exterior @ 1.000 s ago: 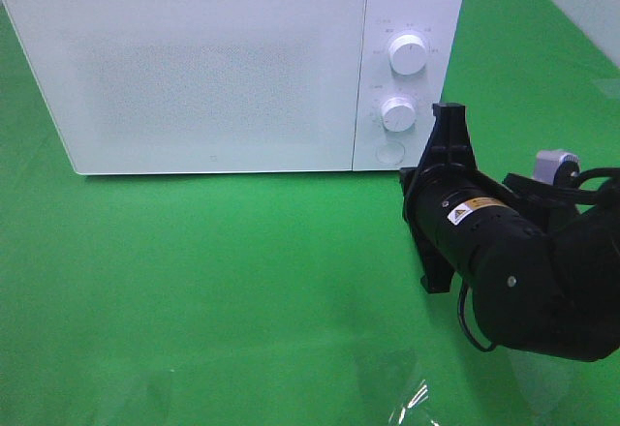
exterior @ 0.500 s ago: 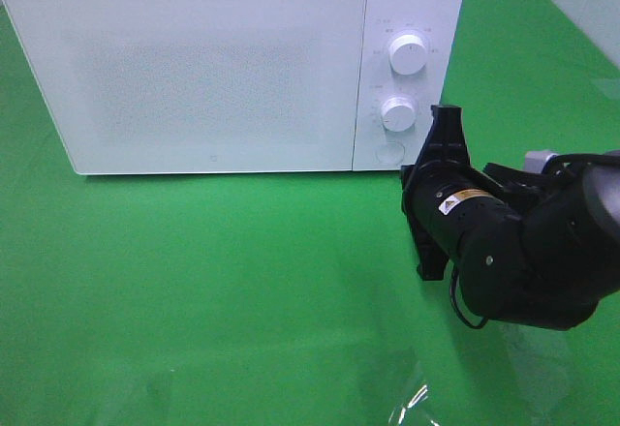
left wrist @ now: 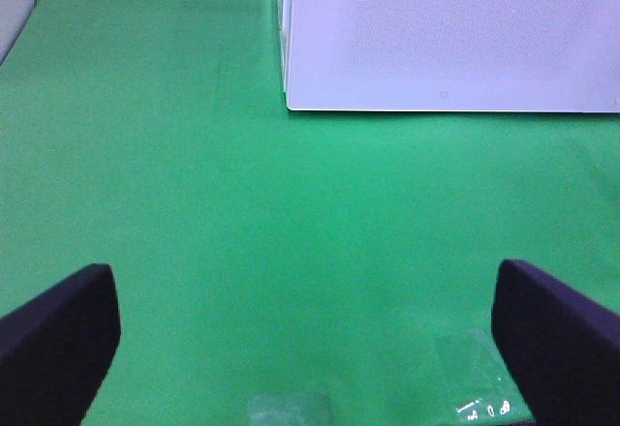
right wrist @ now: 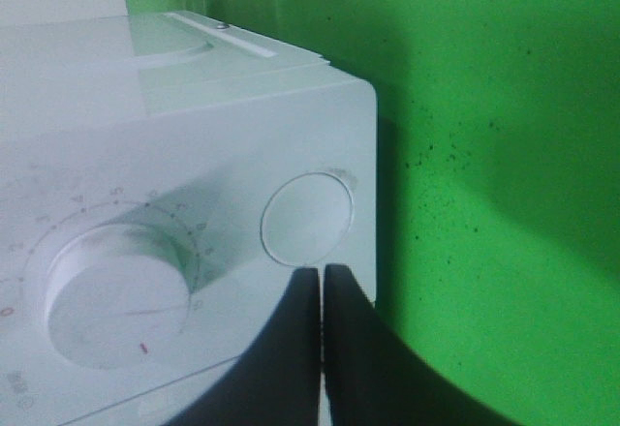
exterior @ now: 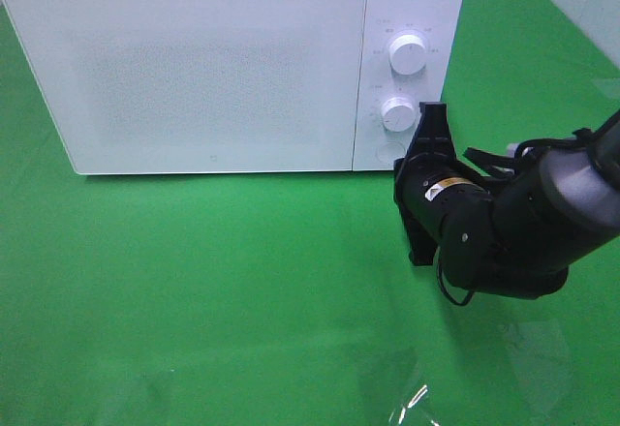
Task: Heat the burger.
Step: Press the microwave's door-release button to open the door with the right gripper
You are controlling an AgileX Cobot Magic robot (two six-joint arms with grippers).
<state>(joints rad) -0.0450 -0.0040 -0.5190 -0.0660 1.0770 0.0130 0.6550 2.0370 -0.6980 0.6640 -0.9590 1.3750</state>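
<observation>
The burger is out of view. The white microwave (exterior: 194, 68) stands at the back with its door closed. My right gripper (exterior: 432, 109) is shut, with nothing between its fingers, and points at the control panel. In the right wrist view the right gripper (right wrist: 322, 273) has its tips just short of the round button (right wrist: 306, 218), beside the lower knob (right wrist: 116, 295). Whether the tips touch the panel I cannot tell. My left gripper (left wrist: 308, 295) is open over the green cloth in front of the microwave (left wrist: 446, 29), with its dark fingers (left wrist: 58, 339) far apart and nothing between them.
The panel carries an upper knob (exterior: 408, 54), a lower knob (exterior: 398, 113) and the round button (exterior: 387, 152). A green cloth (exterior: 213, 290) covers the table. A shiny clear scrap (exterior: 412, 402) lies near the front edge.
My right arm has moved left and toward the microwave, bringing its shut fingers closer to the control panel. The left gripper's opening has stayed the same.
</observation>
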